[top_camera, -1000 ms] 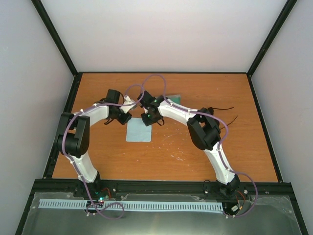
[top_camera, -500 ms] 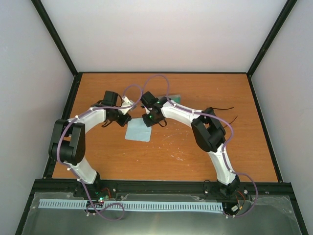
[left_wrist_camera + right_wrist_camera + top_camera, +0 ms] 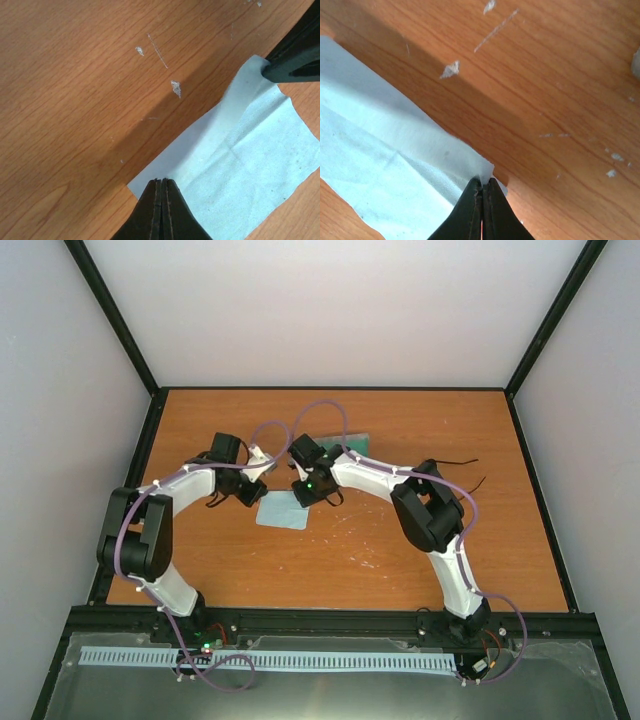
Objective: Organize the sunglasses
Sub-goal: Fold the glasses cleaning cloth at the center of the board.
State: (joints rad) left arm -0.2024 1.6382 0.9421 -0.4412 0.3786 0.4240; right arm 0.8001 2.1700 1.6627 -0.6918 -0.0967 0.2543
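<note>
The left hand (image 3: 161, 183) and right hand (image 3: 482, 181) are each closed on a corner of the pale blue cloth (image 3: 240, 170), which is partly lifted off the tabletop (image 3: 75, 75). The two corners share one edge, probably so the cloth can be lifted or folded evenly without bunching. The wrist views show each pair of fingers meeting on fabric, a detail too small to see from above. Only the top view shows the sunglasses (image 3: 460, 461). Their thin black temple arms poke out right of centre, beside the right arm's elbow and well apart from the cloth, with the lenses hidden.
</note>
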